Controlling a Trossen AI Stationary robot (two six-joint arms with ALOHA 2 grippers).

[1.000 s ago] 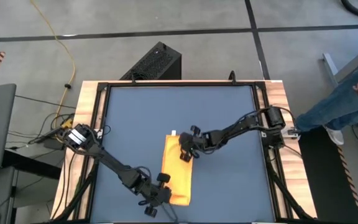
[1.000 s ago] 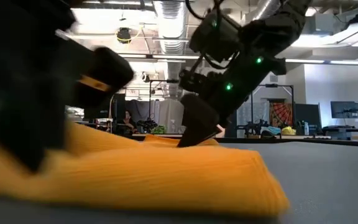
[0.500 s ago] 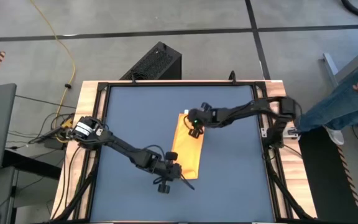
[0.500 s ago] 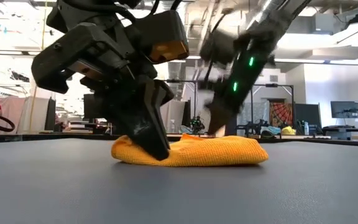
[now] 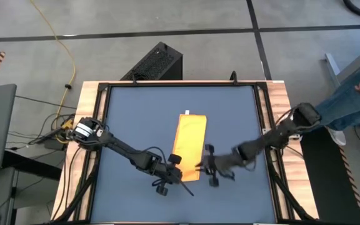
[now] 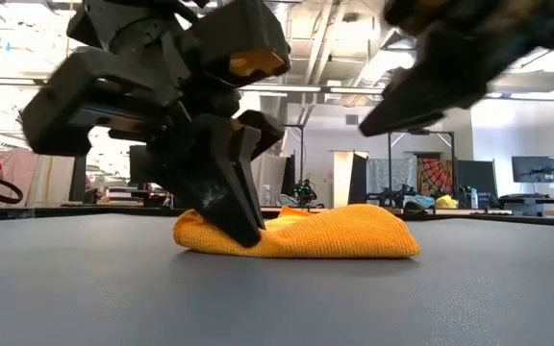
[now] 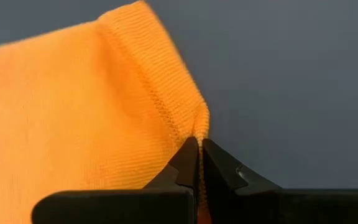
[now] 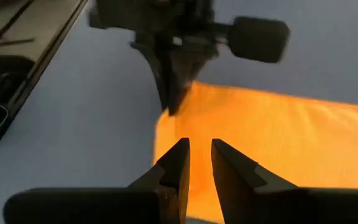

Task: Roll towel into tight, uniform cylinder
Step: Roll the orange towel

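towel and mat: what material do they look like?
Towel: soft ribbed knit cloth, likely microfiber or cotton; fine ribs and a stitched hem show in the left wrist view. Mat: dark blue, matte and smooth, possibly rubber or foam; I can't tell which.

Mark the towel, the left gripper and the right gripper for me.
towel (image 5: 189, 144), high view, middle of the cloth.
left gripper (image 7: 199, 149), left wrist view, fingertips shut on the towel's corner.
right gripper (image 8: 199, 152), right wrist view, between its fingertips.

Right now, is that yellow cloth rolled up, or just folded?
Folded, not rolled. The towel lies as a flat, narrow strip on the mat; the left gripper pinches one corner hem.
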